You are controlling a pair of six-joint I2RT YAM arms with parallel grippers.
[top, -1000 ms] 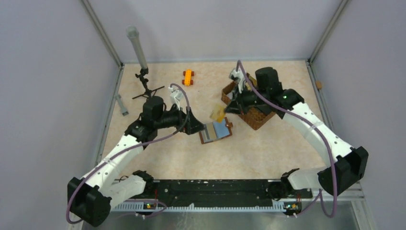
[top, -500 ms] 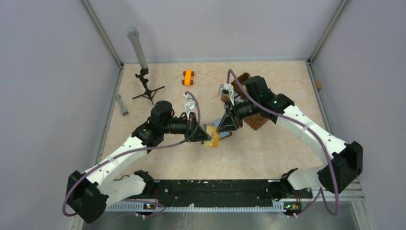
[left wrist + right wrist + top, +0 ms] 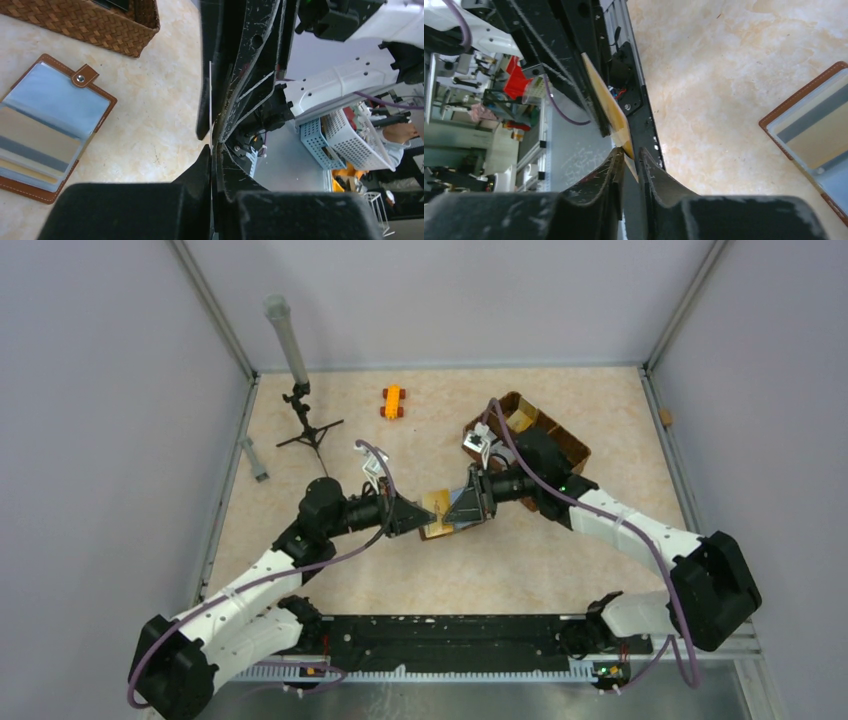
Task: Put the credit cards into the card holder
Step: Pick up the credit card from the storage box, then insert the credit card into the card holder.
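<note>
I am pinching one gold card [image 3: 437, 512] from both sides, well above the card holder [image 3: 47, 130]. The holder is lying open on the tabletop [image 3: 560, 560] with its blue pockets facing up and its snap tab [image 3: 82, 76] pointing toward the woven basket [image 3: 95, 22], which is sitting just beyond that end of the holder. The card's long axis is running across the line between the end effectors, and the card is tilted, with its gold face broadly upward. My left end effector [image 3: 212, 150] is squeezed almost fully together, its fingers pressing on one side of the card. My right end effector [image 3: 628, 152] is narrowed to the card's thickness too, gripping the opposite corner. The left wrist camera is showing the card only as a thin pale line, edge-on, with part of the holder lying off to one side of it. The right wrist camera is showing the gold face slanting away toward my left fingers, and only one corner of the holder. From above, the holder is mostly covered by both end effectors and the card.
</note>
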